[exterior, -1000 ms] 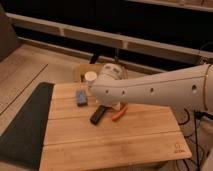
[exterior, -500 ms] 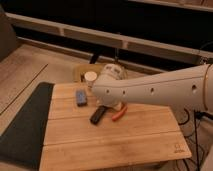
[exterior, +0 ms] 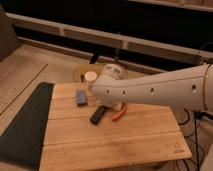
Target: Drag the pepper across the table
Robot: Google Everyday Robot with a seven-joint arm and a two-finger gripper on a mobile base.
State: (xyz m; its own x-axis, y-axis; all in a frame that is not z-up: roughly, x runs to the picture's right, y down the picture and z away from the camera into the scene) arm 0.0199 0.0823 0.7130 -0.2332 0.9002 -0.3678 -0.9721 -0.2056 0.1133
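The pepper (exterior: 119, 114) is a small slender orange-red piece lying on the light wooden slatted table (exterior: 115, 142), near its middle. My white arm reaches in from the right, and its bulky wrist hangs over the back of the table. The gripper (exterior: 98, 114) shows as a pale piece just below the wrist, well above the tabletop and just left of the pepper. The wrist hides its upper part and the pepper's far end.
A small blue block (exterior: 81, 97) lies on the table left of the gripper. A white cup (exterior: 90, 77) stands at the back edge, with a round wooden stool (exterior: 80, 71) behind it. A dark grey mat (exterior: 22, 125) lies along the table's left side.
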